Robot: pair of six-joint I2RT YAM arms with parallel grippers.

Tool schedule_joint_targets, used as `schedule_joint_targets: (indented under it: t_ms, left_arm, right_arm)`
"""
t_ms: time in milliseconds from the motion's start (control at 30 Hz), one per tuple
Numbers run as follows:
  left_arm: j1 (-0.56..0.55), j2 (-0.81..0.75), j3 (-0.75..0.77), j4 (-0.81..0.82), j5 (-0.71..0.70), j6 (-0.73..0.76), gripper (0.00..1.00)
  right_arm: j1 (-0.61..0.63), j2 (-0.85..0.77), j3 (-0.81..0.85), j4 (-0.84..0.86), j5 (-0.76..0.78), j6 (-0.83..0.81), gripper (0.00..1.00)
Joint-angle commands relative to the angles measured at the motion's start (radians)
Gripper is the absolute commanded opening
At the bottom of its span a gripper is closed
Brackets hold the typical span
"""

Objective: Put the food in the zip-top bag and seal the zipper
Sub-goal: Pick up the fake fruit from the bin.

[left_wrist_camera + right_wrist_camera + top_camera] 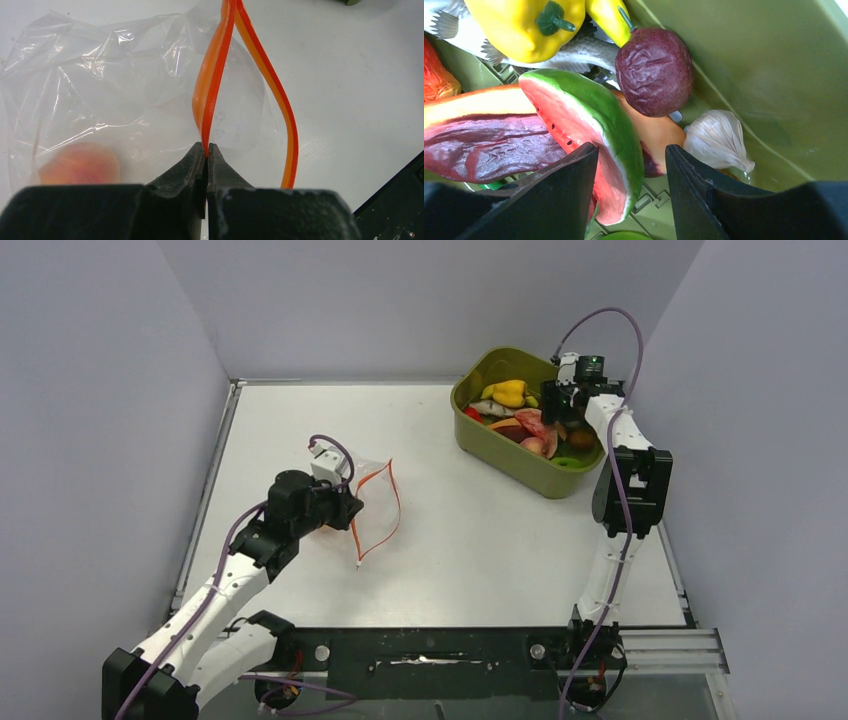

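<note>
Left jaws tight on zipper (209, 95), its length seemingly near-to-far.

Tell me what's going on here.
The left gripper has its jaws shut on one lip of the zipper, holding the mouth of the zip-top bag open; a peach-coloured piece seems to lie inside. The right gripper is down in the green tub, jaws open around the watermelon slice, not yet gripping it.

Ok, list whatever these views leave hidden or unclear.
- Left wrist: peach-coloured blur behind the crinkled zip-top bag; inside or underneath, unclear.
- Right wrist: part of the watermelon slice's red side, hidden by the right gripper.
- Top external: food in the olive-green tub, too small to name.
</note>
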Motion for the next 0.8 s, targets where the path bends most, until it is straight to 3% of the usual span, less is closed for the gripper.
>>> schedule_joint_targets:
  t_ms: [0, 400, 767]
  left_arm:
    - [-0.003, 0.009, 0.022, 0.05, 0.005, 0.023, 0.0]
    - [-0.001, 0.007, 0.017, 0.063, 0.017, 0.018, 0.0]
    - [-0.003, -0.004, 0.014, 0.065, 0.024, 0.015, 0.0]
  right_arm:
    - [0.001, 0.012, 0.06, 0.034, -0.047, -0.028, 0.53]
    - [0.007, 0.02, 0.038, 0.033, -0.119, -0.044, 0.43]
    - [0.005, 0.03, 0.038, 0.016, -0.157, -0.081, 0.44]
